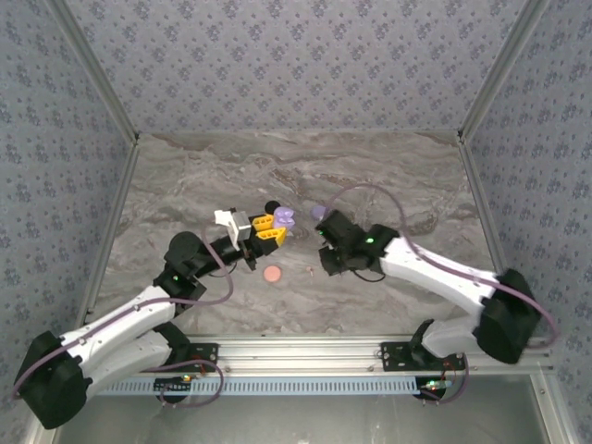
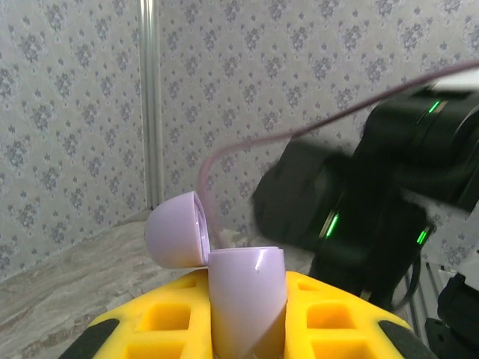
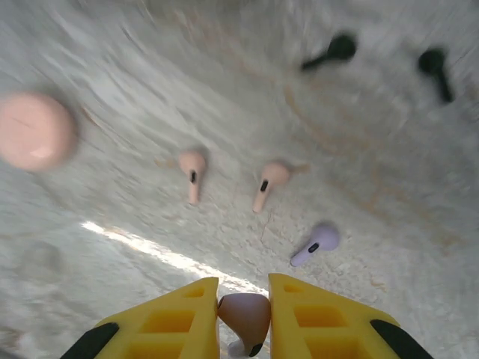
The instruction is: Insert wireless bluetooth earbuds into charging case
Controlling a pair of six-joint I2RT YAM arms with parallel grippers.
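Earbuds (image 3: 269,179) are seen loose on the table (image 3: 150,60) below the right wrist. Two pink ones are laid side by side but apart, a lilac bud (image 3: 318,241) is nearer to the fingers, and two black buds (image 3: 333,51) are farther off. One more lilac bud (image 3: 247,314) is clamped between the yellow fingers of the right gripper (image 3: 244,299), with its stem turned toward the camera.

A lilac case (image 2: 251,273) is pinched upright between the fingers of the left gripper (image 2: 247,314), and its lid (image 2: 177,230) is swung open to one side. In the top view the case is held near the right gripper, with a gap left between them.

A pink disc (image 1: 272,274) is laid on the table on the near side of both grippers and is touched by nothing. A small black thing (image 1: 271,205) is found just behind the left gripper; what it is cannot be told. In the left wrist view the space behind the open case is taken by the dark right arm (image 2: 352,202) and its cable (image 2: 299,134).
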